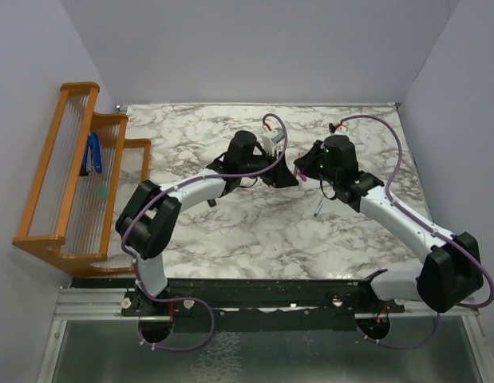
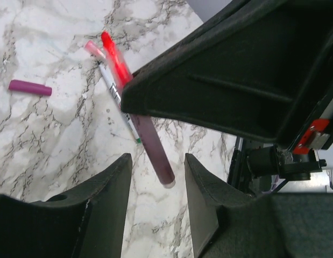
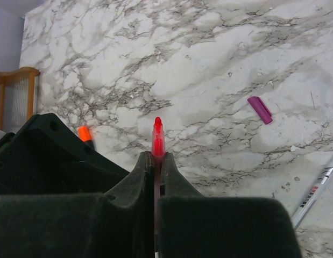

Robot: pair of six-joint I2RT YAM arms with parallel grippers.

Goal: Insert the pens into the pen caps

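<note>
Regripping appears to be the step in hand, judging by how the two claws are meeting nose to nose. The thin pen [image 2: 150, 145], translucent red at the front and plum-dark at the rear, is being pinched by the right claw [image 3: 157, 158]; its jaws are pressing shut on the barrel, and the red tip is poking out just ahead of them. The left claw [image 2: 158, 161] is standing partly open and is gripping nothing; the pen's plum end is hanging between its jaws, touching neither as far as can be seen.

A sound take is being served by centring the barrel between the left pads, by closing gently and squarely across it rather than on its very end, and by releasing the right grip only once the left one is firm; an off-centre squeeze is likely to tilt so slim and glossy a barrel.

On the white-and-grey marble table top [image 3: 209, 54], the short magenta-purple cap [image 3: 260, 109] is lying ahead and to the right of the right claw, well apart from it. The white slim pen [image 3: 317, 188] with printed lettering is lying flat, nearer on that same side. A pale pink stub [image 2: 92, 48] is showing at that pen's far end; whether it is a seated cap cannot be told. An orange tip [image 3: 84, 133] is peeping out left of the right claw; cap or marker cannot be told.
</note>
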